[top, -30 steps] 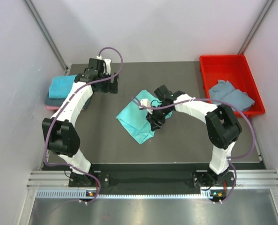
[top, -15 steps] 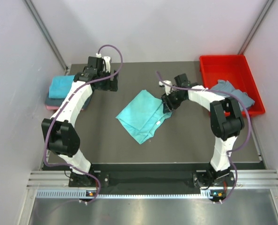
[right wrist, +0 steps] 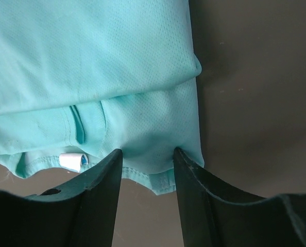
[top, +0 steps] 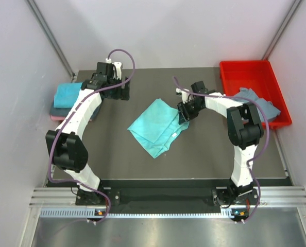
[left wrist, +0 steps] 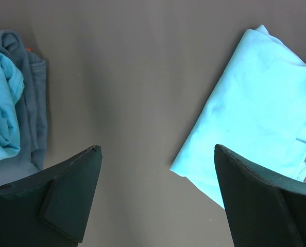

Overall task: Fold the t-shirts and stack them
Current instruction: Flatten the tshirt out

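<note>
While the right pincer [right wrist: 147,152] stands half spread astride a hem of the folded turquoise t-shirt [top: 155,127] in the middle of the worktop [top: 117,154], nothing looks pinched yet. A shallow close could catch only the top layer and drag the fold open. The left pincer [left wrist: 157,149] hangs spread wide and empty near the stacked shirts [top: 69,95].

Dark grey matte counter [top: 117,149] across the centre of the top view. Rigid red plastic tray [top: 245,64] at 2 o'clock, on the far right corner of the counter. Pale walls [top: 168,31] at 9, 12 and 3 o'clock. Ribbed aluminium rail [top: 163,193] at 6 o'clock, along the near edge.
</note>
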